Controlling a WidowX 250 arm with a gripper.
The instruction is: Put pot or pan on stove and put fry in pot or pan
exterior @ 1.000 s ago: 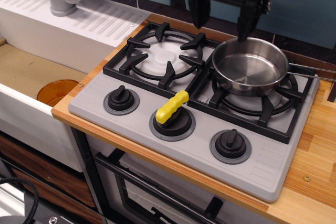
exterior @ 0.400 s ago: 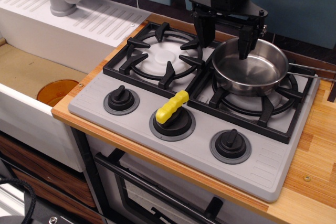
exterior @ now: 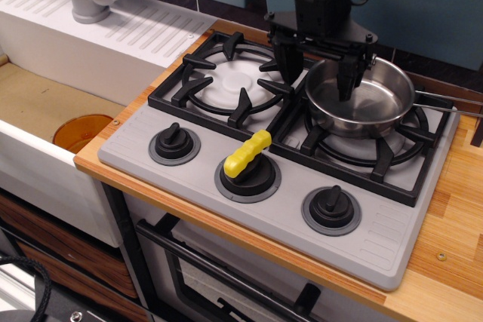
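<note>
Jaws of gripper (exterior: pixel 317 84) spread wide astride left rim of pan (exterior: pixel 362 97), holding nothing. Fry (exterior: pixel 247 154), on near middle knob (exterior: pixel 247 175), judged light, stiff, slippery; best pinched across its middle.

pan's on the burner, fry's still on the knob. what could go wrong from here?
1. The open pincer straddles the pan rim, one finger inside the bowl. Moving sideways before lifting could drag the pan off the right burner grate.
2. The fry lies tilted on the middle knob. A slightly off grasp may roll it off onto the stove.
</note>
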